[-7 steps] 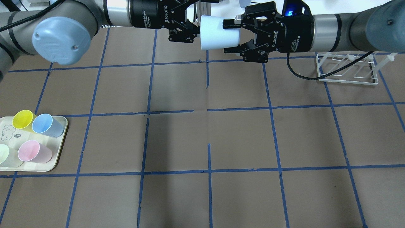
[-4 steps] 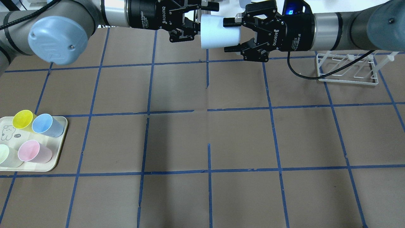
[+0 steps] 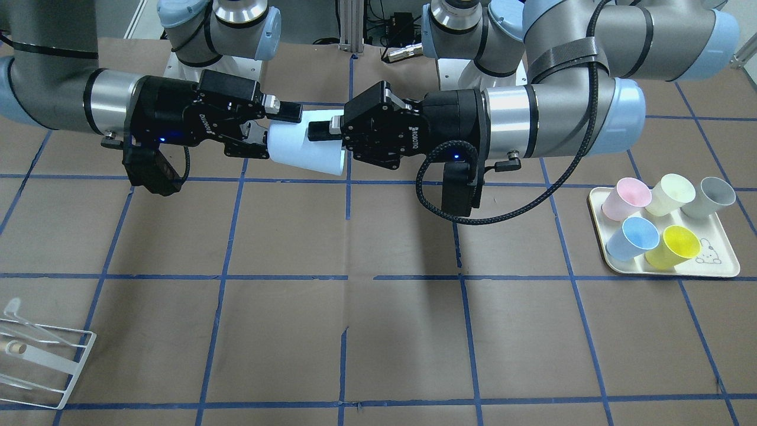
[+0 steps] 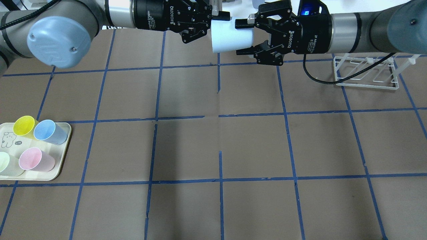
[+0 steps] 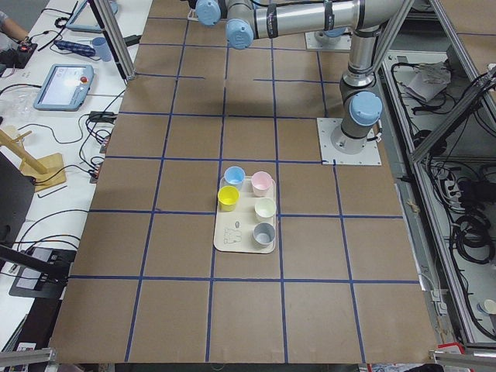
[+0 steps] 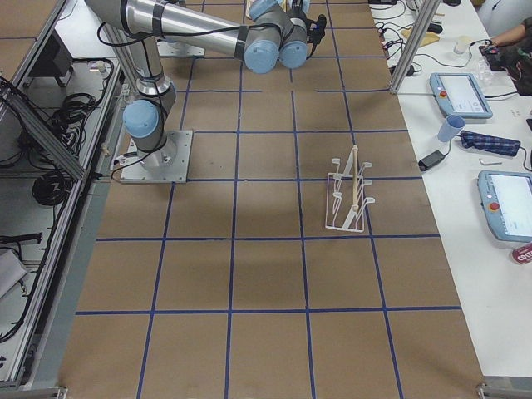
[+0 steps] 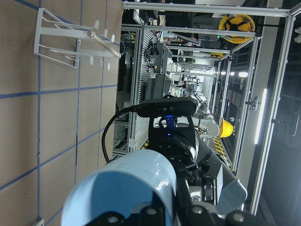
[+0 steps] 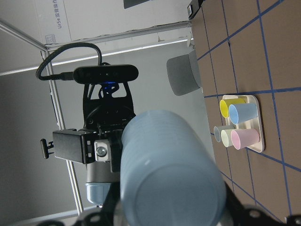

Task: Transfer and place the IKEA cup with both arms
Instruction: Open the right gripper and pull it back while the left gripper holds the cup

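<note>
We are seeing the left gripper [image 4: 211,25] closing on the IKEA cup [image 4: 227,36], the right gripper [image 4: 237,38] clamping it: handover nearly done.

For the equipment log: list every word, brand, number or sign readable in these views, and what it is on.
"ROBOTIQ": on the left gripper.
"ROBOTIQ": on the right gripper, which holds the IKEA cup.
"2F Adaptive": on the right gripper's collar; the rest is blurred.
Tray: a bear drawing and a mark too small to read.
Wall sign in the right wrist view: Chinese characters and Latin letters, too blurred to read in full.
</note>
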`<state>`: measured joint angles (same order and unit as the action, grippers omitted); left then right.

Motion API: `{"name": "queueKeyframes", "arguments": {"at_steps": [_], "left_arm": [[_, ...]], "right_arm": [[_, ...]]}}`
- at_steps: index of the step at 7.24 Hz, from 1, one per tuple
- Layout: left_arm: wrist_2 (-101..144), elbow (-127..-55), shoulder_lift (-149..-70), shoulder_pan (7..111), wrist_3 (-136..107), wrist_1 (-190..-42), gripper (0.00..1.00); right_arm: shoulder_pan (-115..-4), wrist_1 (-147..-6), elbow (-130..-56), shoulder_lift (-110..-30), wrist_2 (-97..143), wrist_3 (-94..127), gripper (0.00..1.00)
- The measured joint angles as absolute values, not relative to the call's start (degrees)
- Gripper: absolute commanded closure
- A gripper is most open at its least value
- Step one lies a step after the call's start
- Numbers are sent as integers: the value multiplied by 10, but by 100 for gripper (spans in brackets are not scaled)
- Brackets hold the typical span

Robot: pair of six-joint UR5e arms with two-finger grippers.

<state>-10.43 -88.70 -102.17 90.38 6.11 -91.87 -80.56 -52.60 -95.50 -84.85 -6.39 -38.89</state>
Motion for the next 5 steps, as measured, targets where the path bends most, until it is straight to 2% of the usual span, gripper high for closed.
{"name": "queueKeyframes", "arguments": {"at_steps": [5], "left_arm": [[-139,-874,-1020,895,37,-911,100]], "right_arm": [[-780,-532,-946,-847,-102,-345,0]]}}
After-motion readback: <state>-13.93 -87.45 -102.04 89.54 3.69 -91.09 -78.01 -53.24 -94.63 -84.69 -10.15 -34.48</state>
